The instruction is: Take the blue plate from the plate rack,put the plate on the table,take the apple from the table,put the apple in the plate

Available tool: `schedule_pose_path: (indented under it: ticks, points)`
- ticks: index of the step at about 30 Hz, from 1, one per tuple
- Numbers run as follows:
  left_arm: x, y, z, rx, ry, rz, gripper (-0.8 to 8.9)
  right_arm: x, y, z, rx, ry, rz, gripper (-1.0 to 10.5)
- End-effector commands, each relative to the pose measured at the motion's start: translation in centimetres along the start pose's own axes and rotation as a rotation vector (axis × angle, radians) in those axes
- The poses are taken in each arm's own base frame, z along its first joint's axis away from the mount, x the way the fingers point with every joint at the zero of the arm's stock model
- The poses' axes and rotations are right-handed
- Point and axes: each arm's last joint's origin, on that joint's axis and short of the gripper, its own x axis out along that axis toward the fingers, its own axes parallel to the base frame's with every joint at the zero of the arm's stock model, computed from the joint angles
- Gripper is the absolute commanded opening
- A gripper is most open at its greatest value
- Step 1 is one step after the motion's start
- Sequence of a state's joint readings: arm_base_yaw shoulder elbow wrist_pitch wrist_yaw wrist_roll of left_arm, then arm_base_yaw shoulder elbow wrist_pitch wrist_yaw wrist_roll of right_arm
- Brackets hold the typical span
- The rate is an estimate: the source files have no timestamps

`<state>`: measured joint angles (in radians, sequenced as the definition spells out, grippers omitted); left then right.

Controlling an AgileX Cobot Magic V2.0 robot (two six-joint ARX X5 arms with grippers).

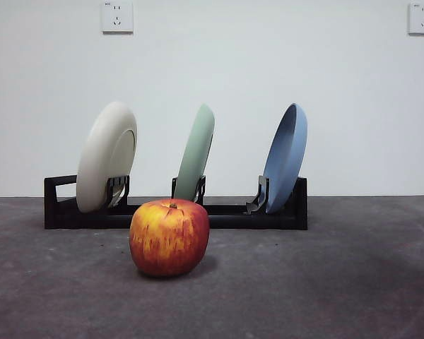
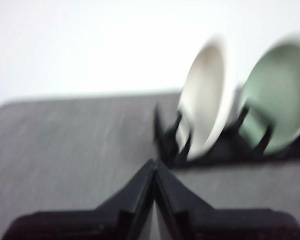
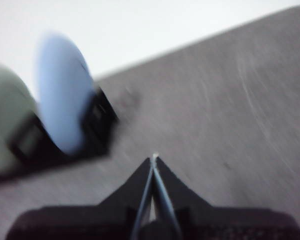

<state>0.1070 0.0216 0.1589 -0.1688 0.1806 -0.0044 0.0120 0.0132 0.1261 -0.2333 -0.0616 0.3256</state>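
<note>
Nearest to us sits the apple (image 1: 169,236), red with yellow-orange streaks, resting on the table (image 1: 339,282) with its stem dimple facing up, just in front of the plate rack (image 1: 297,205). Behind it we see the long black rack running across the table, holding three plates on edge, each leaning the same way. The cream-white plate (image 1: 106,157) stands at one end, the pale green plate (image 1: 196,152) in the middle slot directly behind the apple, and the blue plate (image 1: 285,157) at the other end, propped against the rack's blocky end piece. Two wall sockets (image 1: 117,16) show high on the white wall behind. No arm enters the front view. From the left wrist we find the left gripper (image 2: 154,162) with its jaws pressed together and holding nothing, above bare table near the end of the rack with the cream-white and green plates. From the right wrist, blurred, we find the right gripper (image 3: 154,157) likewise closed on nothing, near the end with the blue plate.
</note>
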Motion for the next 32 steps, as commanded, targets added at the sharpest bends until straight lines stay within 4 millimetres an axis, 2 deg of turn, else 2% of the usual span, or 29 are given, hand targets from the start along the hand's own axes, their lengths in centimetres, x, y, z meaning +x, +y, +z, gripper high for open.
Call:
schedule_pose_path:
  ticks: [1,6,10,16,22,32]
  points:
    - [-0.7,-0.3,2.5,-0.05,-0.07,-0.059,-0.06,-1.0,1.0,2.5,0.095,-0.059,0.048,-0.1]
    - [-1.7,-0.7,6.1,-0.045,-0.137,-0.117,-0.06,-2.6,2.4,6.1,0.09,-0.067,0.086,-0.1]
    - [-2.3,-0.8,8.6,-0.037,-0.173,-0.119,-0.05,-3.9,3.5,9.0,0.082,-0.007,0.062,-0.1]
    - [-2.2,-0.8,11.0,-0.034,-0.184,-0.127,-0.04,-4.5,4.7,12.4,0.006,0.155,0.006,0.0]
    - [-0.8,-0.6,10.7,-0.086,-0.1,-0.126,-0.04,-3.8,5.4,14.9,-0.027,0.244,-0.019,0.0]
    - [2.6,-0.5,9.4,-0.356,0.121,-0.297,-0.06,-1.0,5.8,15.8,-0.021,0.433,-0.001,0.0]
